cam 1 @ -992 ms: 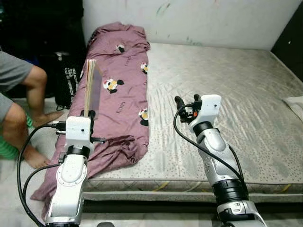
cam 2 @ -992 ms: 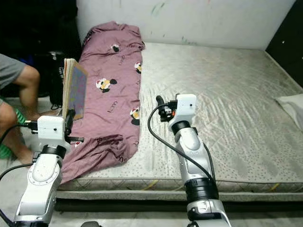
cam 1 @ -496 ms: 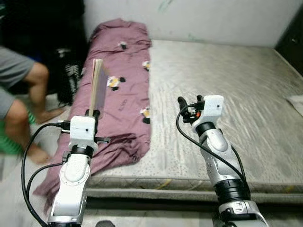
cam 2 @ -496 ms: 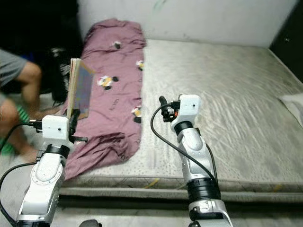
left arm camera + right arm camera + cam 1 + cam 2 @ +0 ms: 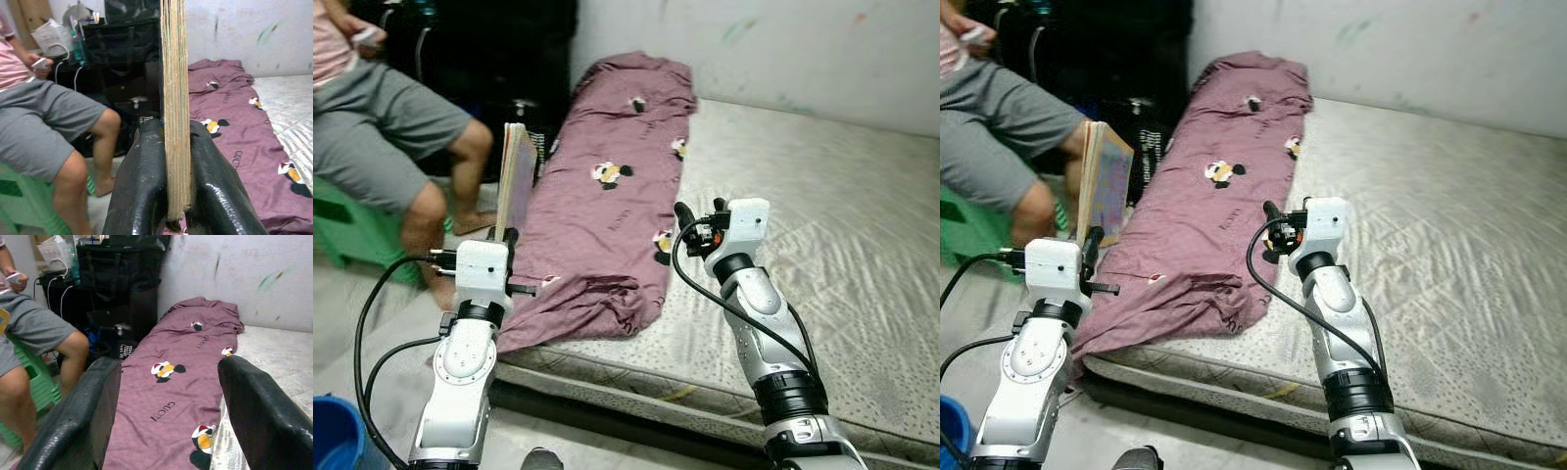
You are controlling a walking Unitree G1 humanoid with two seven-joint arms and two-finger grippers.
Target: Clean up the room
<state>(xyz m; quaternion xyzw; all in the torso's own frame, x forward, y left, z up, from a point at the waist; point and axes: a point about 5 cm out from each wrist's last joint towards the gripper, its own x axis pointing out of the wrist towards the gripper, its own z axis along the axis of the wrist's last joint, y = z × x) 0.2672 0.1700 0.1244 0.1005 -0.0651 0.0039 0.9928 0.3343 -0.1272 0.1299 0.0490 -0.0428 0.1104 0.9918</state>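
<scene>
Left arm is rising upright from the elbow, its left hand (image 5: 168,196) pointing forward and clamping both black fingers (image 5: 139,181) tight. Right arm is leaning forward and inward, right hand (image 5: 166,404) holding level, fingers (image 5: 254,406) spread wide apart

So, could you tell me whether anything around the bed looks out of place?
Yes: the mauve cartoon-print blanket lies bunched along the grey mattress's edge, its lower corner spilling off the side toward the floor.

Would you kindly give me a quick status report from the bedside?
Left gripper shut on book, held upright. Right gripper open, empty, above mattress. Purple blanket on mattress edge. Seated person close on the left.
</scene>
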